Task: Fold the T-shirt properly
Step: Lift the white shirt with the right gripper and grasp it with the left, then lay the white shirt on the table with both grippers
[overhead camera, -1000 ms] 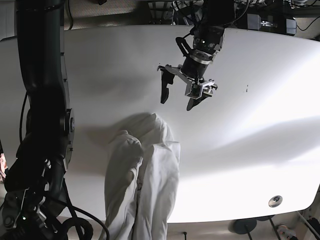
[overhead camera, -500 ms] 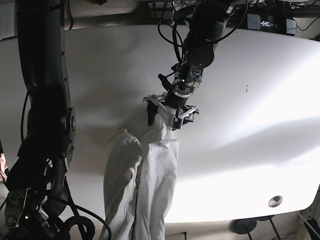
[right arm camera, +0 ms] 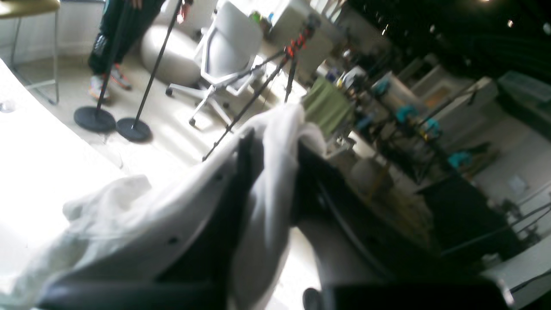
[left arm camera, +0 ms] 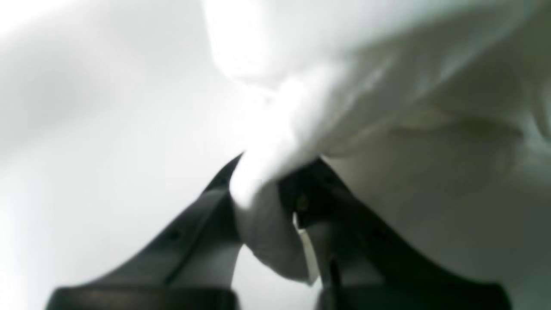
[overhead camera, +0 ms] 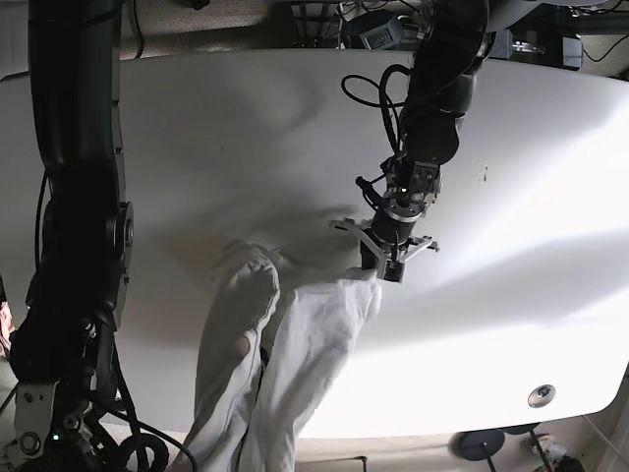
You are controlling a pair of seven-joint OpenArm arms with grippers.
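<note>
Spreading step. Left gripper [overhead camera: 385, 267] jaws clamped on T-shirt [overhead camera: 295, 354] corner, mid-table [overhead camera: 531, 197]; right gripper [right arm camera: 275, 172] pinches cloth beyond the near edge. Next, probably: pull apart, lay flat.

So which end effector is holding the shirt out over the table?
The left end effector, clamped on the T-shirt corner above the table; the right grips it off-table.

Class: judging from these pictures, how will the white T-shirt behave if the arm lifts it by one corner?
Probably floppy: the T-shirt hangs in folds from the raised right gripper. It likely sags from the left gripper, whose fingers pinch a soft fold. Seemingly light, since thin cloth bunches in the right gripper too.
</note>
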